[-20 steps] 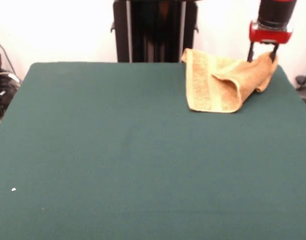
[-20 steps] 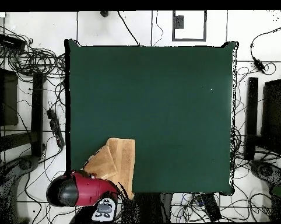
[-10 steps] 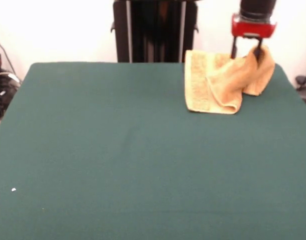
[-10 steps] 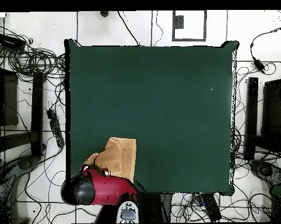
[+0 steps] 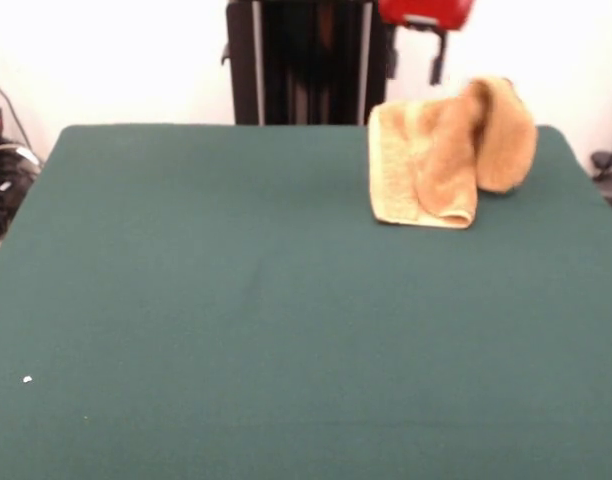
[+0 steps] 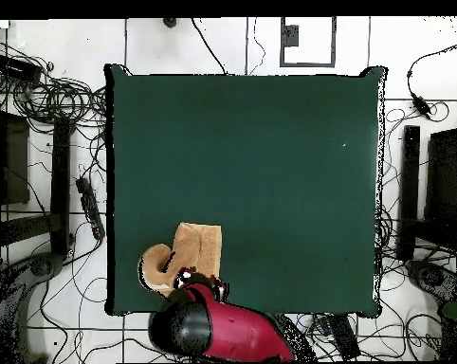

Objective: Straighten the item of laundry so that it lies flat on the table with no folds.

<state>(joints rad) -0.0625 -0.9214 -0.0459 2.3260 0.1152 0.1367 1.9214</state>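
Note:
The golden-tan item of laundry [image 5: 426,170] lies crumpled at the far right corner of the dark green table [image 5: 236,300]. Its left part lies folded flat with a band stripe showing, and its right part stands up in a loose hump. My gripper [image 5: 414,65] hangs open above the towel's left part, apart from it, with nothing between its fingers. From overhead, the towel [image 6: 194,251] sits near the table's [image 6: 270,171] bottom left corner with a curled flap at its left. There the gripper [image 6: 199,282] is at the towel's lower edge.
A small white speck [image 5: 27,379] lies near the table's front left. Cables [image 6: 52,104] and dark stands [image 6: 408,190] lie on the floor round the table. The towel is close to the table's edge.
The gripper, open at the towel's right corner before, has risen and moved left in the front view. The right part now stands as a loose hump.

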